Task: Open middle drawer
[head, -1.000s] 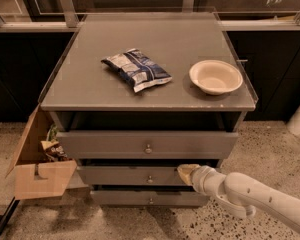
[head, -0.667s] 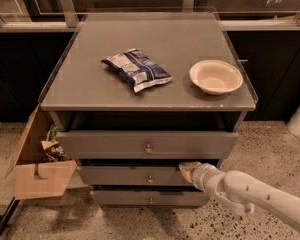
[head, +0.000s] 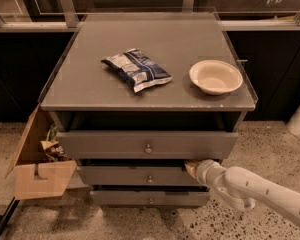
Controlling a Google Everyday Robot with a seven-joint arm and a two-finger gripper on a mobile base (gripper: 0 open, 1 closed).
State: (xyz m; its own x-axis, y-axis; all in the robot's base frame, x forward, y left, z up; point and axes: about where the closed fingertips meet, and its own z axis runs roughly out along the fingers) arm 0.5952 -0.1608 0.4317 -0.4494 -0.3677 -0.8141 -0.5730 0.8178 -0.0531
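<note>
Grey middle drawer (head: pixel 135 176) sits second in the stack, under the top drawer (head: pixel 190 144) and over the bottom drawer (head: pixel 120 198). Its front stands slightly proud of the bottom one, with a dark gap above it.

Against a second ago almost nothing differs — the gripper (head: pixel 191 168) has shifted by a hair at the drawer's upper right edge, and the front stands where it stood. Judgement: the pull has hardly begun, or the hold is being settled. The drawer is at most cracked open, with most of its travel left. The knob (head: pixel 149 179) at centre is untouched, well apart from the gripper.

Hard to read: the gripper's tip is tucked into the shadowed gap over the front, so whether it is hooked on the edge — cannot tell, though it is closed. The arm (head: pixel 260 191) runs off the right side of the view. The drawer's inside does not show.
</note>
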